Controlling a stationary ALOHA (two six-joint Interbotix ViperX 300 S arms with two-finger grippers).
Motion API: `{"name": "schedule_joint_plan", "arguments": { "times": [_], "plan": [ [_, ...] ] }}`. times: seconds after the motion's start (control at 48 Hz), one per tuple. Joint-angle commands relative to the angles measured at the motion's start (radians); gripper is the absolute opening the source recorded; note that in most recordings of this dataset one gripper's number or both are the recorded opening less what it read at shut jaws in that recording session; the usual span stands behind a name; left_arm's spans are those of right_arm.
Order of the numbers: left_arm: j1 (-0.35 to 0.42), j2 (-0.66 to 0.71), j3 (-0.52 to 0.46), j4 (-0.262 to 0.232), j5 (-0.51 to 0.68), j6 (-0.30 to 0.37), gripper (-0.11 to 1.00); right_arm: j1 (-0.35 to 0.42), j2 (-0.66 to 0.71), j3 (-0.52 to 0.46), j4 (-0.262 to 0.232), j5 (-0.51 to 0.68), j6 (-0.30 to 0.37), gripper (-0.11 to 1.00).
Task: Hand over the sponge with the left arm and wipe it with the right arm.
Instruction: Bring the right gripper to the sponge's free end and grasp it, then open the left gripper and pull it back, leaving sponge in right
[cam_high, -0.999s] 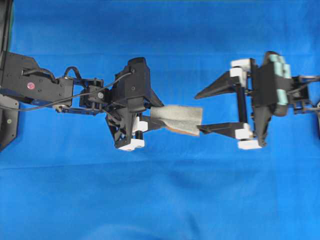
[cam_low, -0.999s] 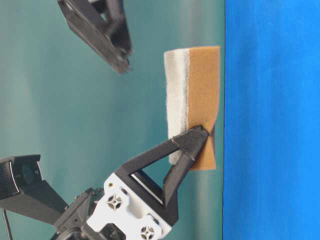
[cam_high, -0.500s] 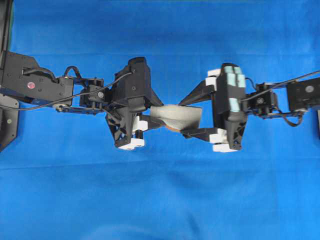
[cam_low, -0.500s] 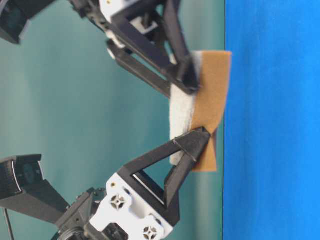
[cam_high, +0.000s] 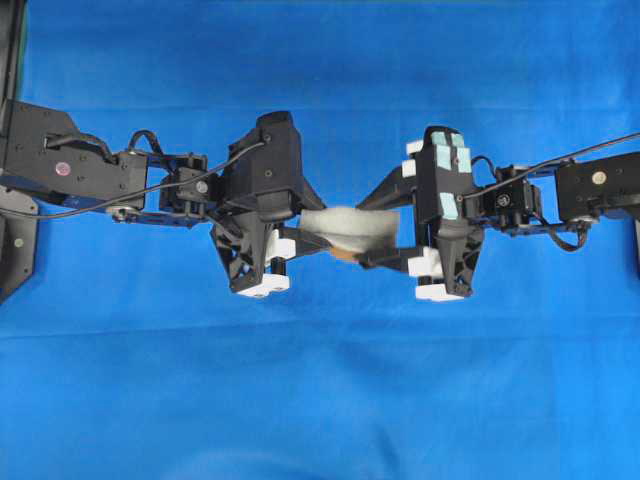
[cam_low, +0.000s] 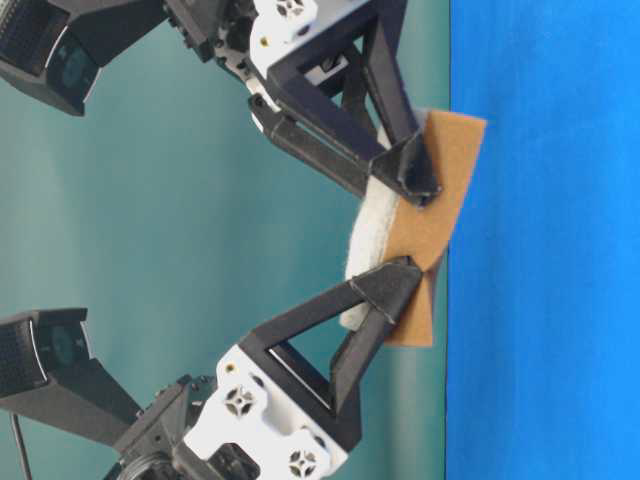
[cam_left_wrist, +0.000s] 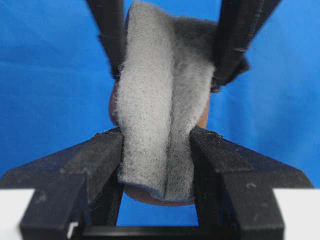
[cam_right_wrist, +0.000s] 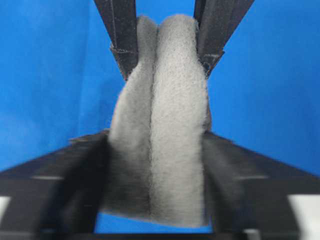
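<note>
The sponge (cam_high: 350, 228) hangs in the air between both grippers, fuzzy grey side up and orange-brown side (cam_low: 432, 205) toward the blue table. My left gripper (cam_high: 305, 228), on the plain black arm, is shut on its left end. My right gripper (cam_high: 372, 232), on the arm with teal pads, is starting to close on its right end. The sponge is squeezed into a fold along its length in the left wrist view (cam_left_wrist: 160, 115) and the right wrist view (cam_right_wrist: 160, 125). Low in the table-level view a left finger (cam_low: 385, 290) presses it, below a right finger (cam_low: 405, 165).
The blue cloth table (cam_high: 320, 400) lies under both arms. The left arm's base (cam_high: 40, 165) stands at the left edge. A teal wall (cam_low: 150, 200) shows in the table-level view.
My right gripper moved left onto the sponge's free end and began to close on it. The sponge bent and folded between the two grippers. The left gripper stayed put, still clamping.
</note>
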Motion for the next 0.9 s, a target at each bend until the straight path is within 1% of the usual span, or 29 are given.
{"name": "schedule_joint_plan", "arguments": {
  "times": [0.0, 0.042, 0.062, 0.125, 0.167, 0.354, 0.396, 0.458, 0.521, 0.583, 0.625, 0.666, 0.75, 0.874],
  "plan": [
    [0.0, -0.026, -0.009, 0.002, -0.009, 0.002, 0.32, -0.003, -0.009, -0.018, -0.005, 0.005, -0.002, 0.56],
    [0.0, -0.026, -0.009, 0.002, -0.009, 0.002, 0.31, -0.003, -0.009, -0.018, -0.006, 0.008, -0.003, 0.46],
    [-0.002, -0.028, -0.009, 0.002, -0.009, 0.002, 0.29, -0.003, -0.011, -0.018, -0.006, 0.008, -0.005, 0.39],
    [-0.005, -0.026, -0.009, 0.003, -0.009, 0.003, 0.24, -0.003, -0.012, -0.02, -0.006, 0.009, -0.005, 0.24],
    [-0.005, -0.028, -0.009, 0.003, -0.011, 0.008, 0.24, -0.003, -0.015, -0.018, -0.008, 0.011, -0.005, 0.16],
    [-0.009, -0.031, -0.005, 0.003, -0.025, 0.028, 0.24, -0.003, -0.037, -0.012, -0.008, 0.012, -0.006, 0.15],
    [-0.011, -0.035, 0.0, 0.003, -0.038, 0.025, 0.27, -0.003, -0.04, -0.011, -0.008, 0.012, -0.006, 0.15],
    [-0.011, -0.046, 0.009, 0.002, -0.064, 0.02, 0.44, -0.003, -0.048, -0.008, -0.008, 0.012, -0.006, 0.15],
    [-0.011, -0.063, 0.026, 0.002, -0.098, 0.023, 0.65, -0.003, -0.055, -0.005, -0.008, 0.017, -0.005, 0.15],
    [-0.011, -0.087, 0.051, 0.002, -0.137, 0.031, 0.8, -0.003, -0.063, 0.0, -0.008, 0.021, -0.006, 0.15],
    [-0.011, -0.11, 0.067, 0.003, -0.16, 0.032, 0.87, -0.003, -0.067, 0.002, -0.008, 0.028, -0.005, 0.15],
    [-0.011, -0.14, 0.094, 0.003, -0.187, 0.034, 0.89, -0.003, -0.074, 0.003, -0.008, 0.032, -0.005, 0.15],
    [-0.011, -0.192, 0.143, 0.003, -0.224, 0.034, 0.87, -0.003, -0.086, 0.011, -0.008, 0.038, -0.006, 0.15],
    [-0.011, -0.27, 0.216, 0.003, -0.259, 0.031, 0.87, -0.003, -0.101, 0.021, -0.008, 0.04, -0.006, 0.15]
  ]
}}
